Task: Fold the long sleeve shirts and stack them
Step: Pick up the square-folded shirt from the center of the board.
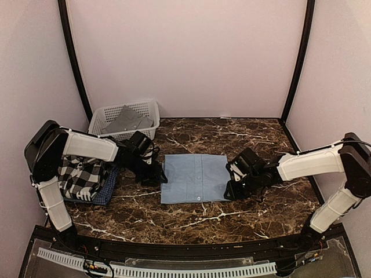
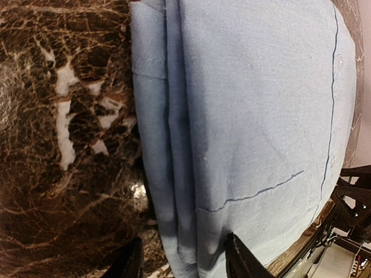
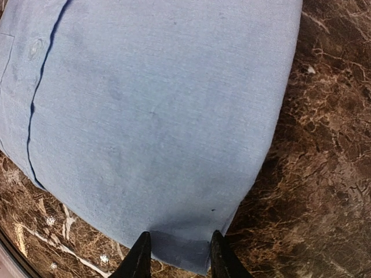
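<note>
Squarely centred on the table (image 1: pixel 255 139) lies the folded light blue shirt (image 1: pixel 194 176). The left gripper (image 2: pixel 185 263) and right gripper (image 3: pixel 177 258) straddle its opposite edges, jaws apart, nothing pinched. They should catch every layer evenly before lifting it toward the checked shirt (image 1: pixel 78 176).

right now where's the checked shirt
Top view, left side: the checked shirt lies on a dark blue shirt beneath the left arm, nearer than the white basket.
</note>
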Controlling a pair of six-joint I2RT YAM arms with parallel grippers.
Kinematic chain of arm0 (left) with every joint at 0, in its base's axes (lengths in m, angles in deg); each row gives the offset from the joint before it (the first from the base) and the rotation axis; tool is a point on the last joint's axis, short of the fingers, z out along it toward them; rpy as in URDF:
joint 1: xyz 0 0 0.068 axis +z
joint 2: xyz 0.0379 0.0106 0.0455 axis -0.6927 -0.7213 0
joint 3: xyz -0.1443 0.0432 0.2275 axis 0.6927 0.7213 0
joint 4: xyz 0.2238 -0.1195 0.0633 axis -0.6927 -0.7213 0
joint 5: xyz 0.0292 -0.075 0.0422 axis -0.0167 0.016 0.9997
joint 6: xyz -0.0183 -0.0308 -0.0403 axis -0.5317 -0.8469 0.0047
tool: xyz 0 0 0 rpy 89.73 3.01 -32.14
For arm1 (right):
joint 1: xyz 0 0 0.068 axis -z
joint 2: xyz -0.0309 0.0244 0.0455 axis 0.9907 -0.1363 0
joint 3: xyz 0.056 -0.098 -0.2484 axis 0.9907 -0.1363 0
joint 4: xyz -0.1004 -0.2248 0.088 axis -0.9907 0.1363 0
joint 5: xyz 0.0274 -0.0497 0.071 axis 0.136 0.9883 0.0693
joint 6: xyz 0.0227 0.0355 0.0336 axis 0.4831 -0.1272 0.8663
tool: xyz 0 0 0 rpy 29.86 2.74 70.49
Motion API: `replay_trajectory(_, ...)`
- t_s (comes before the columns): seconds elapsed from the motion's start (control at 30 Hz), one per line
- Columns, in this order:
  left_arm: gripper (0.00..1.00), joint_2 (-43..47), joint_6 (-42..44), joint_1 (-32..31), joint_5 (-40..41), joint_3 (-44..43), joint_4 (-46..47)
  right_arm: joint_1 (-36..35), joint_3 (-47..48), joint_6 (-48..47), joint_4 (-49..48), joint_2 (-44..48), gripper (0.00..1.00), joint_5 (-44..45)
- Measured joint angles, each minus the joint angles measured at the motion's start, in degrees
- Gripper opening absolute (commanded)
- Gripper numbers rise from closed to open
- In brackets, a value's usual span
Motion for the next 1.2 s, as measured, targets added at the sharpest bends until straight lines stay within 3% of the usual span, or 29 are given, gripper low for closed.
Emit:
replay_trajectory(0.57, 0.28, -2.8, -3.0, -1.5, 0.5, -1.6, 2.8, -0.1, -0.7, 1.4, -1.0, 2.8, 0.32, 0.0)
replay_trajectory(0.63, 0.24, -3.1, -3.8, -1.7, -0.1, -1.6, 3.9, -0.2, -0.4, 1.4, -0.4, 3.2, 0.33, 0.2)
replay_trajectory(0.73, 0.09, -3.8, -4.9, -1.8, -0.8, -1.6, 5.2, -0.3, 0.5, 1.4, 0.6, 4.1, 0.33, 0.5)
replay_trajectory(0.87, 0.0, -4.5, -6.1, -1.8, -1.4, -1.3, 6.3, -0.3, 2.0, 1.4, 1.5, 5.6, 0.34, 1.5)
replay_trajectory(1.2, 0.0, -4.3, -5.7, -1.8, -0.6, -1.6, 5.1, 1.6, 5.2, -0.4, 3.0, 5.7, 0.35, 4.8)
